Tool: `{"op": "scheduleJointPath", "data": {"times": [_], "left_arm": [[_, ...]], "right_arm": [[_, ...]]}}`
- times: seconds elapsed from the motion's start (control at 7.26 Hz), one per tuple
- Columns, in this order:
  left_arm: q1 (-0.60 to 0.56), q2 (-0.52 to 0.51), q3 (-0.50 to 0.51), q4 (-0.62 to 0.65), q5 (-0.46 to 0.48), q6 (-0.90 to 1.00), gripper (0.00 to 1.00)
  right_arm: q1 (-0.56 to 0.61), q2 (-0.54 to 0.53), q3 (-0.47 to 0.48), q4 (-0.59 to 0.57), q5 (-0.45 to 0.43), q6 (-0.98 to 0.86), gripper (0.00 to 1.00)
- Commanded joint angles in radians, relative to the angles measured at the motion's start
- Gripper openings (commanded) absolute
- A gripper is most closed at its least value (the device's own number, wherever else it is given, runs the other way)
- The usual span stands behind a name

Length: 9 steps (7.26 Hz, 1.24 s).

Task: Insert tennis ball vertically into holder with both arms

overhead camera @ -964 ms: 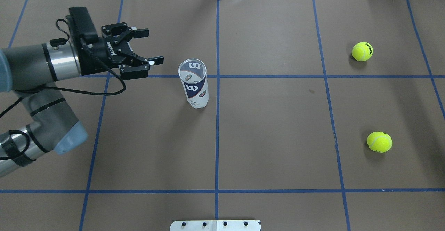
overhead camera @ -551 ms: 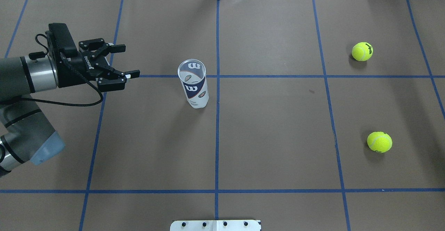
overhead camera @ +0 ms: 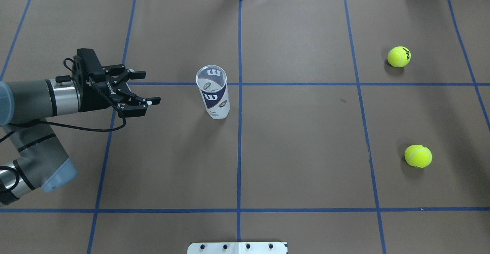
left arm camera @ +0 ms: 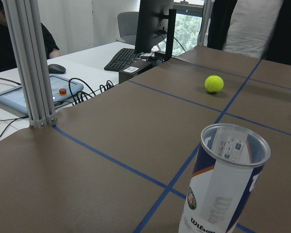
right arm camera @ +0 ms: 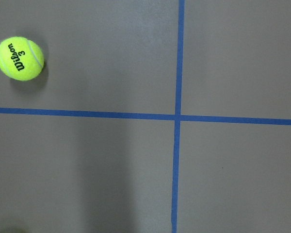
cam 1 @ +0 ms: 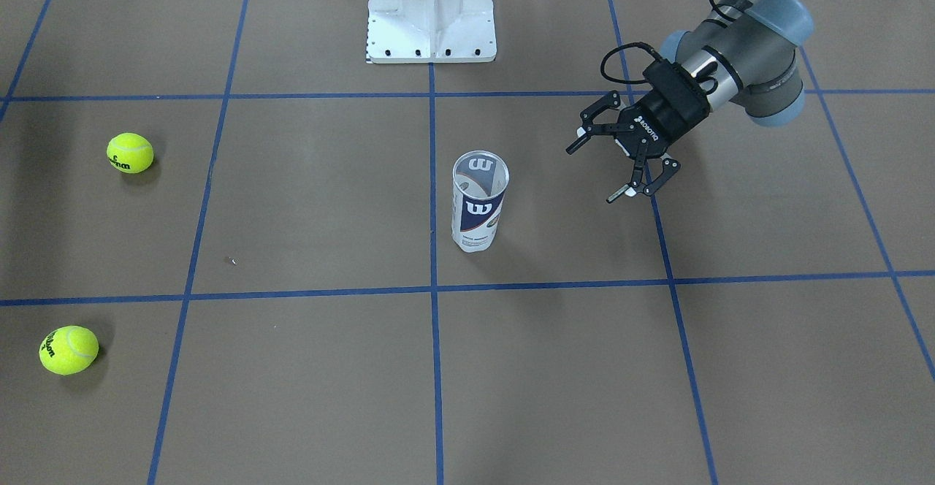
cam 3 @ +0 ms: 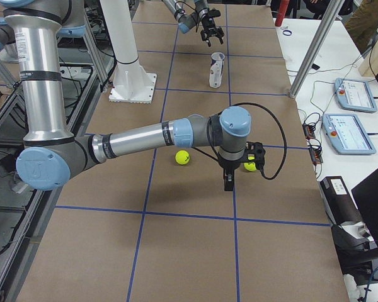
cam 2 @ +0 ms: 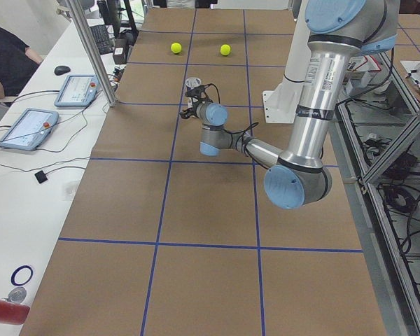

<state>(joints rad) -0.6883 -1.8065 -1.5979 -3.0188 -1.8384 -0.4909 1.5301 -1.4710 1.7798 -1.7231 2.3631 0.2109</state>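
Observation:
The holder (overhead camera: 213, 93) is a clear Wilson can with a navy-and-white label. It stands upright and open-topped near the table's centre, and shows in the front view (cam 1: 478, 204) and left wrist view (left arm camera: 223, 189). My left gripper (overhead camera: 152, 87) is open and empty. It is tilted downward, pointing at the can from its left, a hand's width away (cam 1: 590, 174). Two yellow tennis balls (overhead camera: 399, 56) (overhead camera: 418, 156) lie on the right side. My right gripper (cam 3: 227, 182) shows only in the exterior right view, pointing down between the balls; it is open. One ball (right arm camera: 20, 58) shows in the right wrist view.
The white pedestal base (cam 1: 431, 25) stands at the robot's edge of the table. An aluminium post (left arm camera: 29, 63) and control tablets (cam 2: 28, 129) stand on the operators' side. Blue tape lines cross the brown table cover.
My left gripper drew back from the can toward the left, then came nearer the robot's side and a little back toward the can, staying open. Can and balls have not moved.

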Motion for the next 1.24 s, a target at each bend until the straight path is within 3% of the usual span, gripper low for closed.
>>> {"op": "scheduleJointPath", "data": {"times": [0.0,0.41,0.69,1.1], "left_arm": [[0.038,-0.011,0.01,0.0,0.004,0.002,0.99],[0.044,-0.033,0.035,0.0,0.005,0.006,0.99],[0.046,-0.05,0.049,0.0,0.007,0.011,0.99],[0.046,-0.051,0.053,-0.002,0.007,0.014,0.99]], "right_arm": [[-0.168,0.054,0.041,0.017,0.063,0.31,0.99],[-0.342,-0.137,0.108,0.378,0.033,0.504,0.98],[-0.47,-0.225,0.109,0.55,-0.028,0.528,0.99],[-0.58,-0.252,0.105,0.574,-0.06,0.527,0.99]]}}
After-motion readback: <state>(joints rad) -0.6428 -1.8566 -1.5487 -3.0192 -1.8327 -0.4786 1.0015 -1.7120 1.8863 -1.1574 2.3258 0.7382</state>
